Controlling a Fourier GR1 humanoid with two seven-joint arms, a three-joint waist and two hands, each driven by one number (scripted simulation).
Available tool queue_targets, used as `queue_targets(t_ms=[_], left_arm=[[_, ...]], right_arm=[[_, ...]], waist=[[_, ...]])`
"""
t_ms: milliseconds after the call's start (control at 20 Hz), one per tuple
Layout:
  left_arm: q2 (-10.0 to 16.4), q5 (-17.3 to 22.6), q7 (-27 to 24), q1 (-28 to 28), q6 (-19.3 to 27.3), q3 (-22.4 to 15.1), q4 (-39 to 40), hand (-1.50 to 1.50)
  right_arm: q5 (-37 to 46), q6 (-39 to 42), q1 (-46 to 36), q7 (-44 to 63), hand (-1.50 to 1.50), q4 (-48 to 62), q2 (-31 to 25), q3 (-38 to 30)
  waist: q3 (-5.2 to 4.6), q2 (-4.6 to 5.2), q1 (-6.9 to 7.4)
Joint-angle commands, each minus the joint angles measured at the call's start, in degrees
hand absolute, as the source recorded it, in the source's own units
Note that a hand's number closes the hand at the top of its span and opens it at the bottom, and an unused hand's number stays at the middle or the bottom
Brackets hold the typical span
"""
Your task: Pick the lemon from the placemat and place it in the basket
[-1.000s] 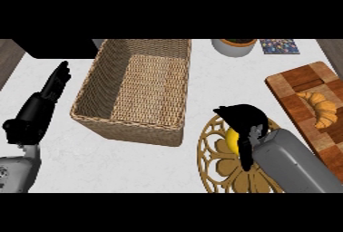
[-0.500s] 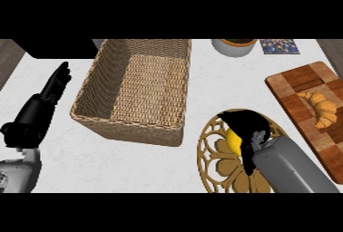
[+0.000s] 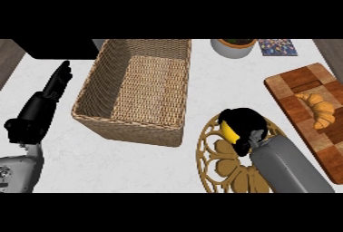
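Note:
The yellow lemon (image 3: 232, 133) sits on the round gold openwork placemat (image 3: 216, 156) at the lower right. My right hand (image 3: 245, 123) is curled over it, so only a sliver of yellow shows at the hand's left side. The woven wicker basket (image 3: 138, 93) stands left of the placemat, and nothing shows inside it. My left hand (image 3: 41, 107) rests open at the left edge, fingers pointing up, close beside the basket's left wall.
A wooden cutting board (image 3: 309, 115) with a croissant (image 3: 317, 108) lies at the right edge. A grey pot (image 3: 234, 46) and a patterned card (image 3: 276, 46) stand at the back. A dark block (image 3: 57, 47) fills the back left corner.
My right hand has closed down over the lemon. The left hand has stayed where it was.

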Motion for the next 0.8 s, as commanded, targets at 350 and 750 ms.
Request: queue_targets(t_ms=[350,750], left_arm=[[1.5,1.7,3.6,1.9,-3.9,2.4,-5.2,0.0],[-1.8,-2.6,-0.6,1.1,-0.1,-0.2,-0.7,0.0]], right_arm=[[10.0,-12.3,0.7,-10.5,1.5,7.9,-0.3,0.7],[11.7,-30.9,-7.3,-11.7,1.5,18.4,-6.8,-14.4]], waist=[[0.47,0.67,0.46],[0.5,1.02,0.72]])
